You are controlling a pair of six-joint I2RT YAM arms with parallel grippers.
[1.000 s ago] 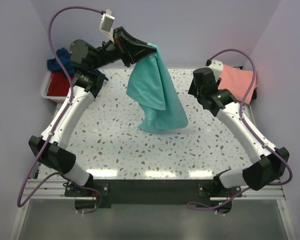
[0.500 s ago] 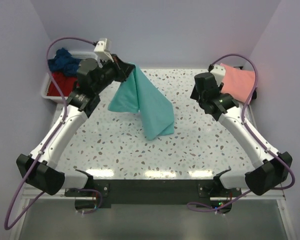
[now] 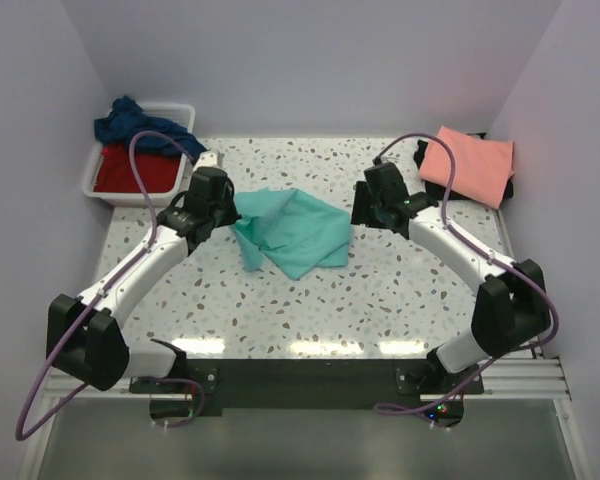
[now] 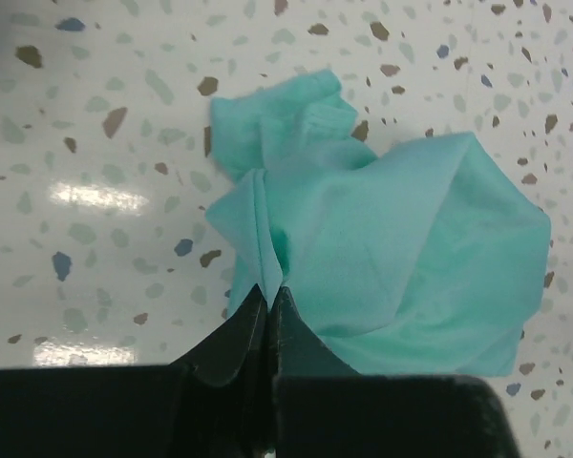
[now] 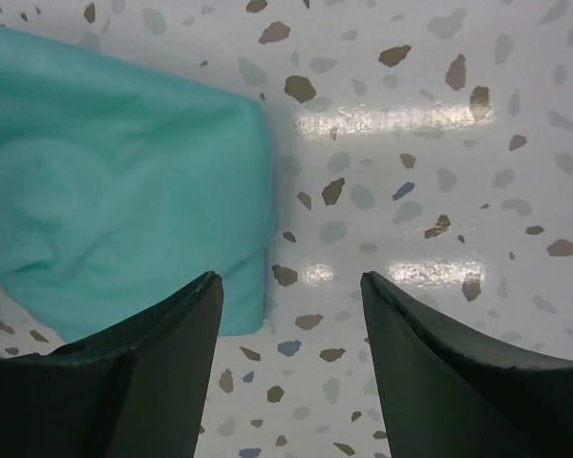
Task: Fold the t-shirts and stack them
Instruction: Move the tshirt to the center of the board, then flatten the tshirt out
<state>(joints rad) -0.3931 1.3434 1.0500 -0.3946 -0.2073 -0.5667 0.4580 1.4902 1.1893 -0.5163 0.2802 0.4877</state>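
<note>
The turquoise-teal t-shirt [image 3: 292, 232] lies crumpled on the speckled table, toward its middle. My left gripper [image 3: 232, 214] sits low at the shirt's left edge. In the left wrist view that gripper [image 4: 268, 292] is shut, with a fold of the teal t-shirt [image 4: 401, 239] pinched between its tips. My right gripper [image 3: 356, 212] is at the shirt's right edge. In the right wrist view it [image 5: 289, 281] stands open well above the table, and the teal t-shirt's [image 5: 115, 205] corner reaches its left finger [image 5: 186, 324]. Nothing is between the jaws but tabletop.
A salmon-pink t-shirt [image 3: 470, 165] lies folded at the back right on top of a black one [image 3: 508, 188]. The white tub [image 3: 185, 108] at the back left holds a red t-shirt [image 3: 130, 172] and a navy blue one [image 3: 135, 122].
The left arm has swung down and brought the hanging teal t-shirt onto the table, where it collapsed in a heap. The right arm has moved left and down to the shirt's right edge.
</note>
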